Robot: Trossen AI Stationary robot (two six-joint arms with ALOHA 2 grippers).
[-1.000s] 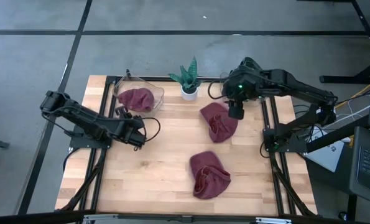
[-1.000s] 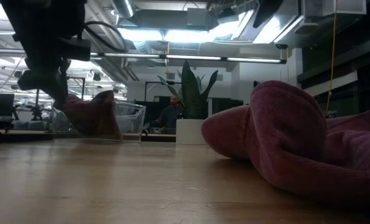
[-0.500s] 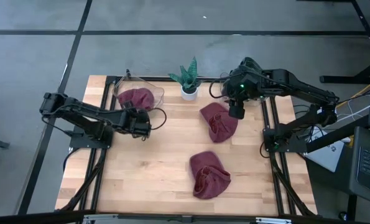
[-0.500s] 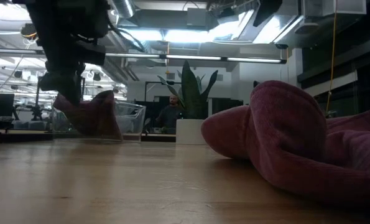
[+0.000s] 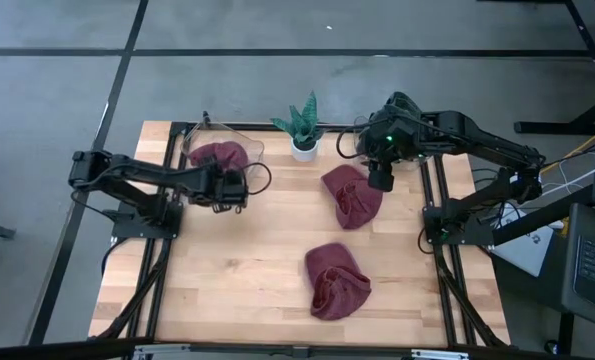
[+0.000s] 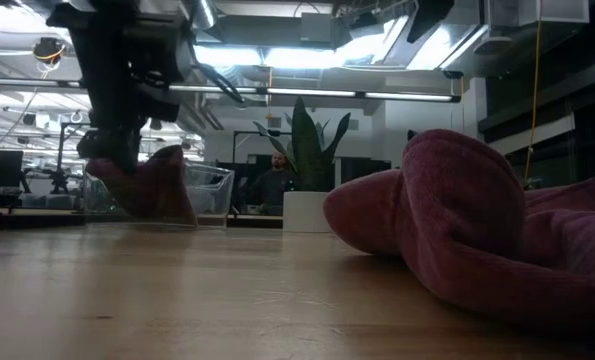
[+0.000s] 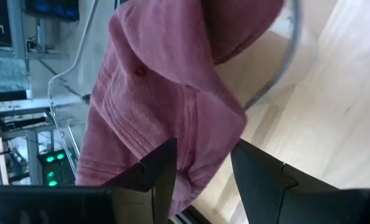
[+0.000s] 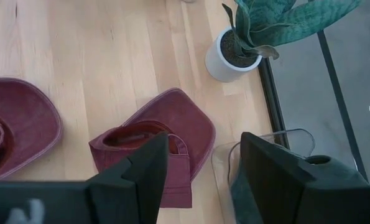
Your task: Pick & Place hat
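From where I stand, the left gripper point(image 5: 239, 187) is the one that matters: it sits at the upper left of the high view, right at the lower edge of the clear plastic bin point(image 5: 252, 148), with its fingers parted and nothing between them yet. The maroon hat point(image 5: 220, 157) in that bin lies just above and slightly left of the gripper in that frame, so the reach is short and points toward the top edge. In the left wrist view the same hat point(image 7: 166, 93) fills most of the picture, draped over the bin's rim point(image 7: 287, 59), its long axis running top to bottom and its lower folds dipping between the 2 dark fingers point(image 7: 160, 174).

The right gripper point(image 5: 379, 180) hovers in the upper middle right of the high view, jaws spread and empty, at the top right corner of a 2nd hat point(image 5: 351, 197) lying on the wooden table point(image 5: 227, 270). A 3rd hat point(image 5: 335, 280) lies lower centre, well apart from both arms. A potted snake plant point(image 5: 303, 132) stands between the bin and the right gripper.

I'd judge the left arm nearer to a grasp.
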